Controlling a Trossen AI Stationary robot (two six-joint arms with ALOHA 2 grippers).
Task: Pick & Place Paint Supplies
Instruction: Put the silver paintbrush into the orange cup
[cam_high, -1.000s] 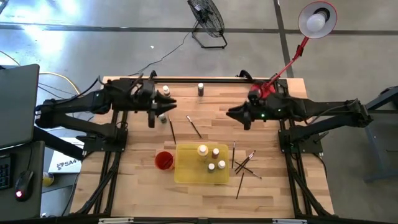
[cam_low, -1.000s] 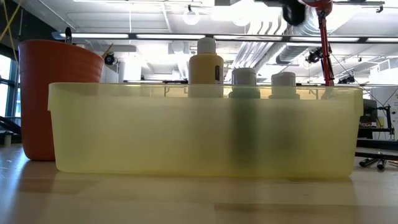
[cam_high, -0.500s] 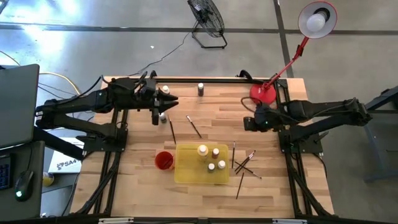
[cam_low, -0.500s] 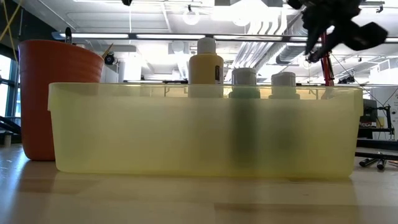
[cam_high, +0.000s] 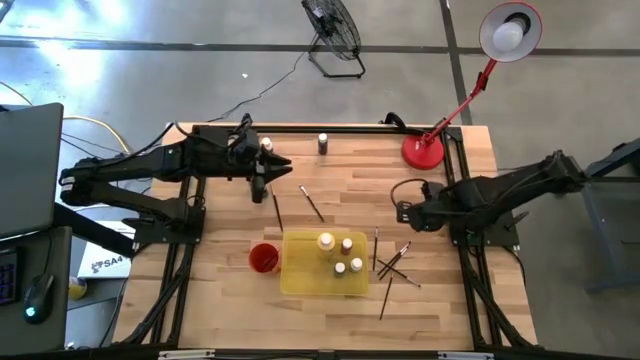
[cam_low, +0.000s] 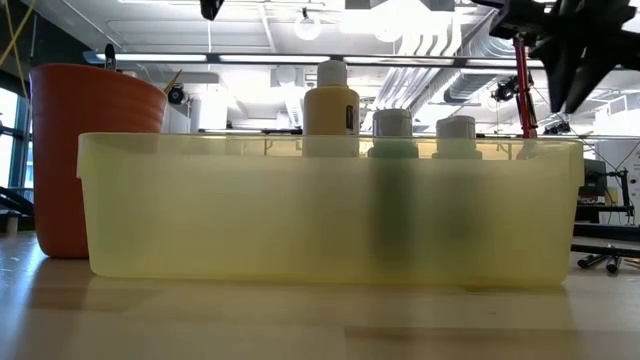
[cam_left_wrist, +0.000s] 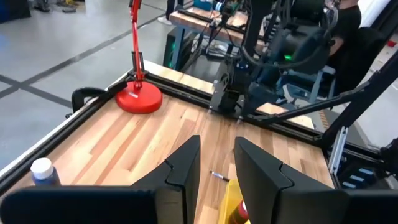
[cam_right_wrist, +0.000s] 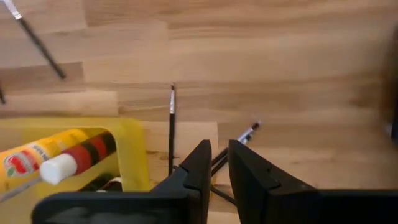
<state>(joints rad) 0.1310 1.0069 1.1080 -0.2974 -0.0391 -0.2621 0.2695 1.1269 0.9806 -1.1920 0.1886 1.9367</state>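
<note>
Several small paint bottles stand in the flat yellow tray at the table's near middle, their caps showing over its wall in the low view. Another bottle stands near the far edge. Thin dark brushes lie crossed on the table right of the tray, and two more lie beyond it. My right gripper hangs above the table beyond the crossed brushes, pointing down, its fingers narrowly open around nothing. My left gripper hovers open at the far left, next to a white-capped bottle.
A red cup stands against the tray's left side. A red desk lamp's base sits at the far right corner. Bare wood lies between the two arms and along the near edge.
My right gripper has drawn back toward the table's right and near edges and come down. It has tipped from about level to pointing down, rolling as it went, and now hangs beyond the crossed brushes.
</note>
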